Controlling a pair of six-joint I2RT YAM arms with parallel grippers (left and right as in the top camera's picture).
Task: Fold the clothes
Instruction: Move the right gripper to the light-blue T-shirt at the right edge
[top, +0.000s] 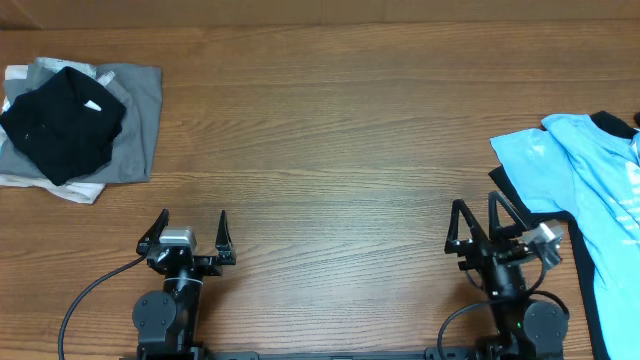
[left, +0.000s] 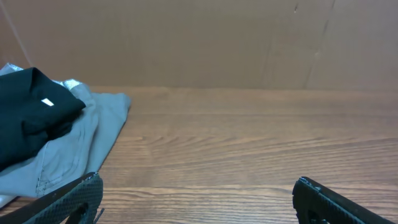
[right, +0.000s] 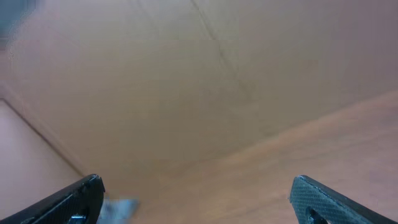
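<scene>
Partly seen T-shirt: the light blue T-shirt lies spread and rumpled at the right edge of the table. Its right side runs out of the overhead view, so its full outline cannot be told.
Black under it: black cloth shows along the T-shirt's near and left borders and at its far tip. Whether this is trim or a separate garment beneath is unclear.
Folded stack: at the table's far left corner a black garment with a small white tag lies on a grey garment. White cloth peeks out below, and the stack's left side is cut off.
Left gripper: the left gripper sits at the table's near edge, left of middle, fingers spread wide with nothing between them.
Right gripper: the right gripper sits at the table's near edge, close beside the T-shirt, jaws apart and empty. Whether it touches the black cloth cannot be told.
Right wrist view: blurred; only tan surfaces, a bit of blue-grey cloth and the two dark finger ends can be made out.
</scene>
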